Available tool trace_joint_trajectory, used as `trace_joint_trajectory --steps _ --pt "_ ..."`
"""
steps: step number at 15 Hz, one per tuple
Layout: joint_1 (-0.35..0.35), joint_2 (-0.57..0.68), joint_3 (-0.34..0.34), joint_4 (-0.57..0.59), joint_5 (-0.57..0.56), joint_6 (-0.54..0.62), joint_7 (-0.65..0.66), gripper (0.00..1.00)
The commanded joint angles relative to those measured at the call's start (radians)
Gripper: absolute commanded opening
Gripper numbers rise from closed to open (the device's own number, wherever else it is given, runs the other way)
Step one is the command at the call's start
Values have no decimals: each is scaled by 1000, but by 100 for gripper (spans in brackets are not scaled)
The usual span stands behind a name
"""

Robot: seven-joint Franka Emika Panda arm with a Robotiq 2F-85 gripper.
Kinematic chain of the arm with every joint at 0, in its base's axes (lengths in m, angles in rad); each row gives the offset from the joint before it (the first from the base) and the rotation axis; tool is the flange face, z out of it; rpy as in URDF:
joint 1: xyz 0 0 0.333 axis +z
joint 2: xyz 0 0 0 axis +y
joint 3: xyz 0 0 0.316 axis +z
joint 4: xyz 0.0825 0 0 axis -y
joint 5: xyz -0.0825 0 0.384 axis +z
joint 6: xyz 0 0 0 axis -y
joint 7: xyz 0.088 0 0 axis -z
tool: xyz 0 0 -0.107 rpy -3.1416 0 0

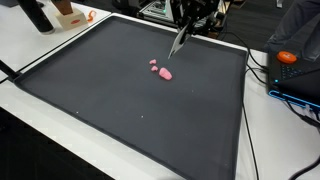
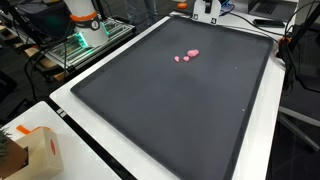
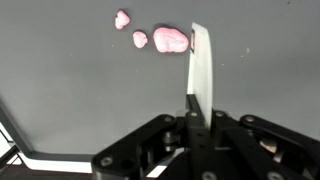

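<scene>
My gripper (image 3: pixel 193 118) is shut on a thin white blade-like tool (image 3: pixel 201 65) that sticks out from between the fingers. The blade's tip is still well above the largest of three pink lumps (image 3: pixel 171 39); they do not touch. Two smaller pink pieces (image 3: pixel 140 39) lie just to its left. In an exterior view the gripper (image 1: pixel 186 30) hangs over the far part of a black mat (image 1: pixel 90 80), with the tool (image 1: pixel 178 44) slanting down towards the pink lumps (image 1: pixel 163 72). The same pink lumps (image 2: pixel 188 56) show in both exterior views.
The black mat (image 2: pixel 170 120) covers most of a white table (image 2: pixel 75 135). A cardboard box (image 2: pixel 28 152) stands at one corner. An orange-and-white object (image 1: pixel 70 14) and a dark bottle (image 1: pixel 36 14) stand beyond the mat. Cables and an orange item (image 1: pixel 287 57) lie beside it.
</scene>
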Motion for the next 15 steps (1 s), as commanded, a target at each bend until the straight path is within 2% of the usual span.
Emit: trace_joint_trajectory --steps 1,5,15 --pt "20 106 16 134 -44 -140 32 1" --pt "47 203 12 244 -40 -234 19 1" --pt "109 391 -16 461 -39 -367 -3 1"
